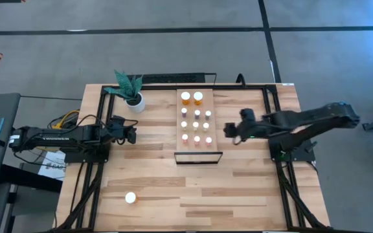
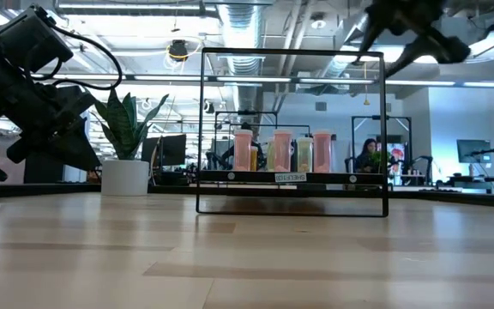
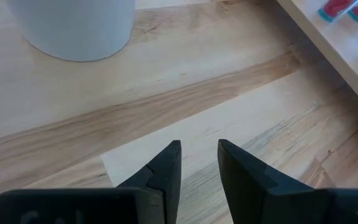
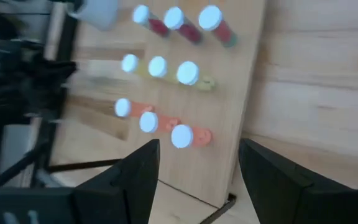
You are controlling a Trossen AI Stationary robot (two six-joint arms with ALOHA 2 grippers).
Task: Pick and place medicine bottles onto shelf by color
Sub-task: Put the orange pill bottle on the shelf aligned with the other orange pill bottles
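Nearby, plant pot stands beside shelf, apart.

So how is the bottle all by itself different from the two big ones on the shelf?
The lone bottle stands on the bare table near the front edge; the two big bottles stand side by side at the shelf's far end. It has no neighbours; they have smaller bottles nearby. All three look orange with white caps.

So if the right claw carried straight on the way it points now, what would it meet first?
Probably the shelf, near the orange bottles at its closest edge; the open right claw is aimed there, though depth is hard to judge.
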